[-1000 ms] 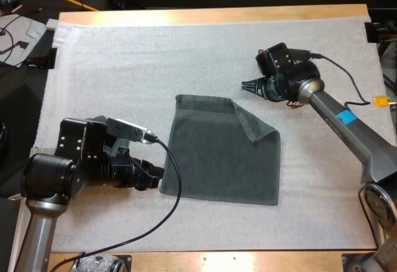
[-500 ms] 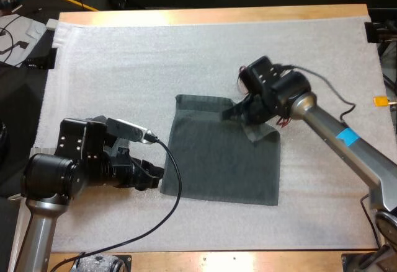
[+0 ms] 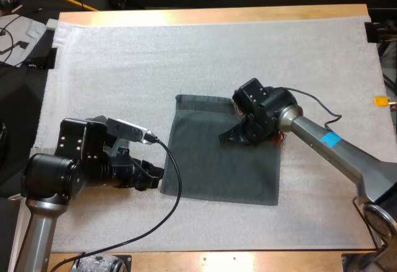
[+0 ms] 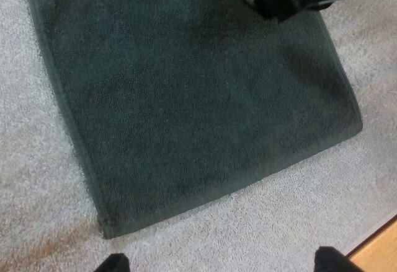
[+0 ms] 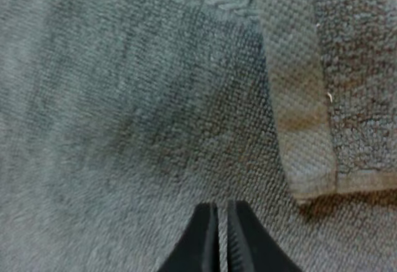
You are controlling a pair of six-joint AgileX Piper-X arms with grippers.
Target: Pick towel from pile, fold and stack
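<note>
1. My right arm (image 3: 335, 148) is slanting in from 4 o'clock across the white mat (image 3: 186, 55). The right gripper (image 3: 226, 139) is pointing toward 8 o'clock over the towel (image 3: 217, 173).
2. Its 2 fingers (image 5: 205, 235) are pressing together with nothing between them. I cannot tell whether the tips are touching the cloth.
3. My left arm (image 3: 56, 173) is sitting at the mat's 8 o'clock side. The left gripper (image 3: 155, 173) is pointing toward 3 o'clock, just beside the towel's 8 o'clock corner.
4. Its fingertips (image 4: 111, 263) are standing apart, clear of the towel's near hem.
5. The towel is lying flat, just toward 5 o'clock from the mat's middle.
6. The right wrist view is giving a turned-over corner (image 5: 298, 98) with its hem, just beside the closed tips. In the high view the gripper's body is covering that spot, at the towel's 1 o'clock.
</note>
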